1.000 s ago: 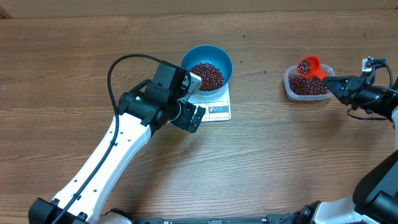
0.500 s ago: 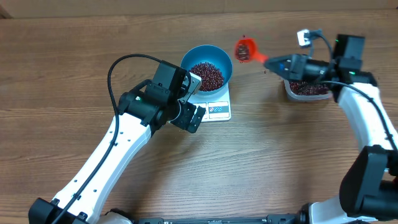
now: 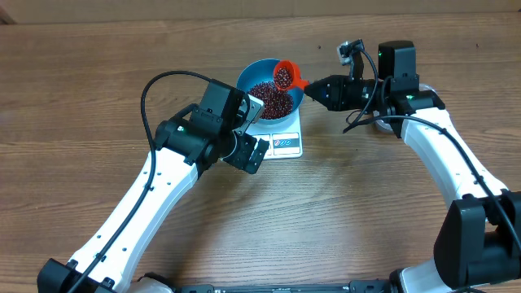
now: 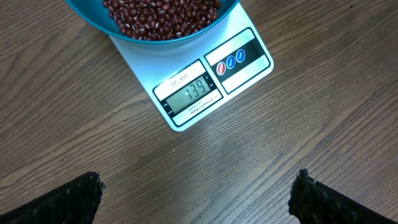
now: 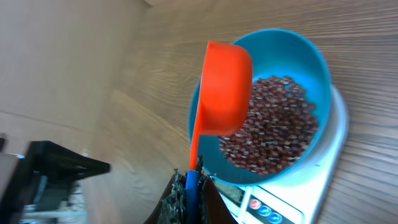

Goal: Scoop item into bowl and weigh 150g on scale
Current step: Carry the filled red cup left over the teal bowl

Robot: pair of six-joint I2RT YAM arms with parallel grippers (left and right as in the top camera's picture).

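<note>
The blue bowl (image 3: 251, 79) stands on the white scale (image 3: 285, 143) and holds a pile of dark red-brown beans (image 3: 271, 99). My right gripper (image 3: 313, 86) is shut on the handle of a red scoop (image 3: 284, 75). The scoop carries beans and hovers over the bowl's right rim. The right wrist view shows the scoop (image 5: 225, 87) from behind, tilted over the bowl (image 5: 311, 56), with its handle clamped in the gripper (image 5: 191, 182). My left gripper (image 4: 199, 190) hangs open over bare wood just in front of the scale (image 4: 249, 74), whose display reads 139.
My left arm (image 3: 195, 134) lies diagonally from the front left up to the scale. My right arm (image 3: 431, 146) reaches in from the right and covers most of the clear tub behind it. Wooden tabletop (image 3: 366, 220) surrounds everything.
My right arm has swung the loaded scoop leftwards from the tub at the right to above the bowl's rim. The left arm has stayed still and open.
</note>
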